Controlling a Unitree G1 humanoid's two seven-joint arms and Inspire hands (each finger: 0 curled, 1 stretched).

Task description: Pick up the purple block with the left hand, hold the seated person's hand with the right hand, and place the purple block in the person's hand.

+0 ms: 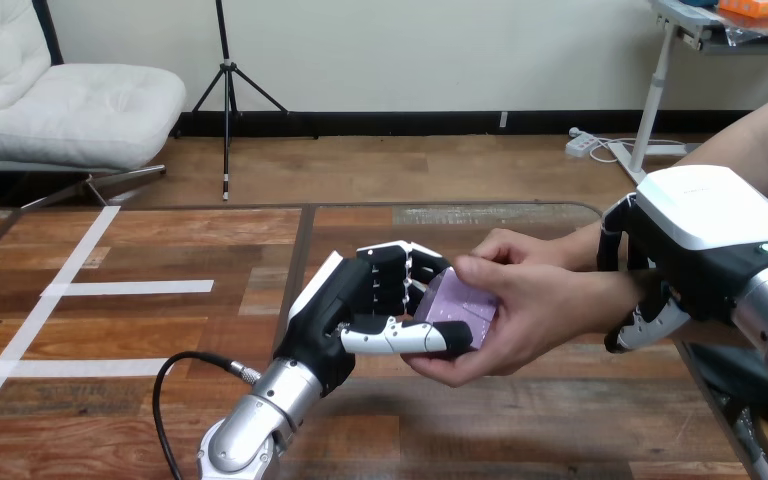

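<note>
Head view: left robot hand (348, 300) is pinching purple block (460, 305) inside person's hand (535, 312); right robot hand (705, 235) is curling round person's wrist (600, 288).

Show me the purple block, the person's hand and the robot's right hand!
purple block (463, 308): head view, its dotted face.
person's hand (543, 305): head view, middle of the hand.
right hand (708, 215): head view, white shell on its back.

text: none readable | labels: none readable | numbers, signs: none readable
</note>
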